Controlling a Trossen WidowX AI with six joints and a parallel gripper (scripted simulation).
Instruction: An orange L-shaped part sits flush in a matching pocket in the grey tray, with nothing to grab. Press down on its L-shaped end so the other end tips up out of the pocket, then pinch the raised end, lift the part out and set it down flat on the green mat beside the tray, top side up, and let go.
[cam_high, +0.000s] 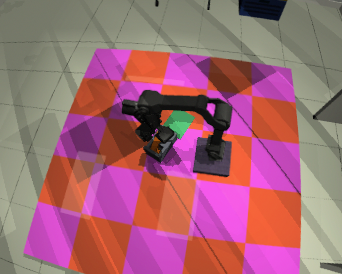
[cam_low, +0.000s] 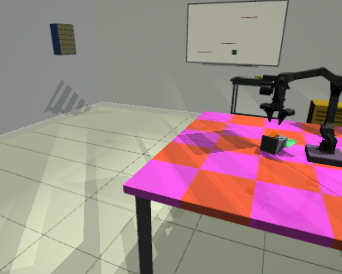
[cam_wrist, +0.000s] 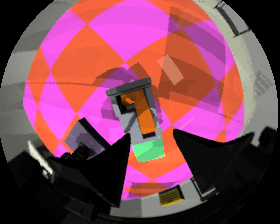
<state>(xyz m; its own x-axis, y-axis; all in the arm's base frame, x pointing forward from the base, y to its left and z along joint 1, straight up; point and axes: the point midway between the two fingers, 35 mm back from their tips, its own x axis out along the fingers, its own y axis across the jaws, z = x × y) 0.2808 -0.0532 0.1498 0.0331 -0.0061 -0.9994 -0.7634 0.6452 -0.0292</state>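
While the table (cam_high: 90, 190) (cam_low: 225, 165) (cam_wrist: 100, 50) spread out in pink and orange squares, the black arm (cam_high: 175, 102) (cam_low: 310, 74) reached across it from a dark square base (cam_high: 200, 171) (cam_low: 313, 157) (cam_wrist: 75, 131). The grey tray (cam_high: 151, 152) (cam_low: 270, 145) (cam_wrist: 129, 87) stood on the table below the gripper (cam_high: 154, 134) (cam_low: 275, 121) (cam_wrist: 151, 133), its taller wall at the end away from the green mat (cam_high: 179, 123) (cam_low: 291, 143) (cam_wrist: 149, 151), which lay just beside the tray's other end. The gripper's fingers were fairly wide apart, with nothing between them and air beneath their tips. The orange part (cam_high: 156, 144) (cam_low: 274, 134) (cam_wrist: 145, 115) was in the tray. It was plain orange, brighter along its long straight bar and darker at the bent end, where a short leg turned aside near the taller wall. Its straight end pointed toward the mat. Dark gaps showed around the bent end and just past the straight end, and some orange showed above the tray wall from the side. How far it was tilted, if at all, could not be told.
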